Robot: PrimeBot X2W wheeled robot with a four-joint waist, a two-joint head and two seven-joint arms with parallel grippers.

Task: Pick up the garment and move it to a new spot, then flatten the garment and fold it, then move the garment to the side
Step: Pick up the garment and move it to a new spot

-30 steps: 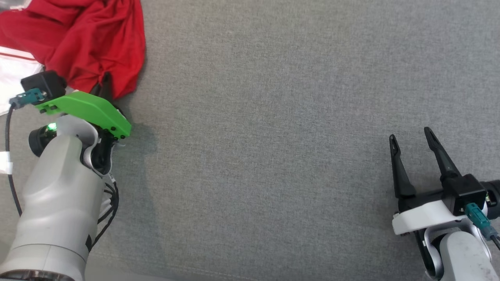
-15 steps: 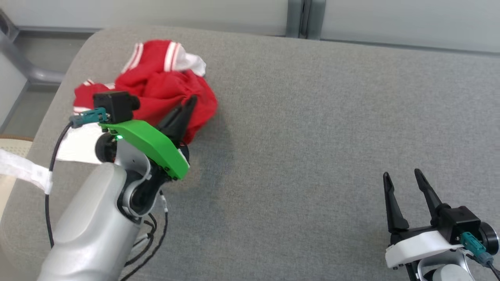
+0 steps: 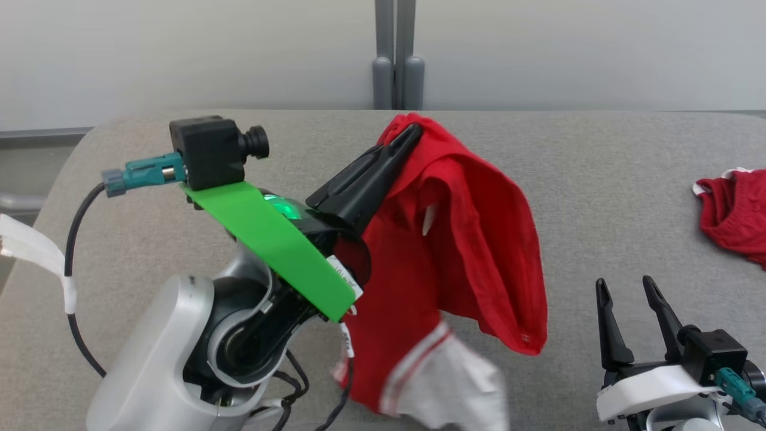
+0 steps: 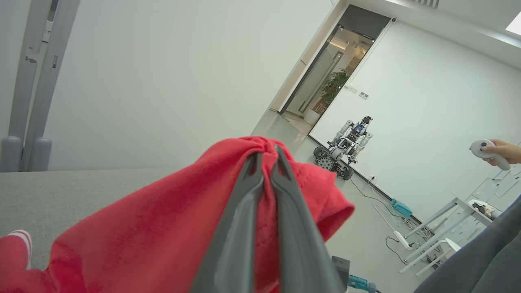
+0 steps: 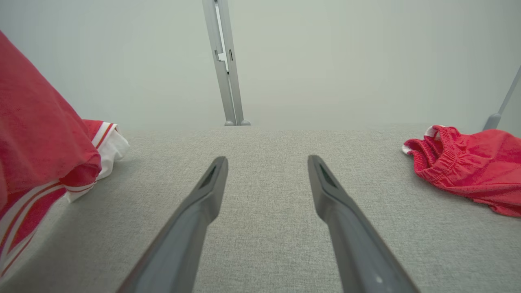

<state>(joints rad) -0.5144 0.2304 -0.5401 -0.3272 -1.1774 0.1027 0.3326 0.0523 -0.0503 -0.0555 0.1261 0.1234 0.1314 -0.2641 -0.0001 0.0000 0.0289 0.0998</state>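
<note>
Your left gripper (image 3: 412, 129) has the red garment (image 3: 473, 239) lifted above the grey padded surface (image 3: 598, 155). Its jaws are pressed together on a bunched fold near the top of the cloth, with red fabric squeezed between the two dark fingers. Held this high, the cloth hangs free below the pinch and can travel across without dragging. I read this as the pick-and-move step; flattening and folding are not yet begun.

Garment position: dangling over the middle-left of the surface, with the white-striped trim (image 3: 443, 371) lowest. That bottom edge is blurred in the head view. It is probably just clear, but it may be brushing the surface and I can't tell which.

Your right gripper (image 3: 625, 287) sits low at the near right with its jaws spread wide, holding nothing and touching nothing. Its fingers point out over bare grey fabric. It is likely parked there to leave the landing spot free and to be on hand for a second corner once spreading starts.

A second red garment (image 3: 733, 209) lies folded at the far right, well apart from both grippers — take care not to lay the carried one over it.
</note>
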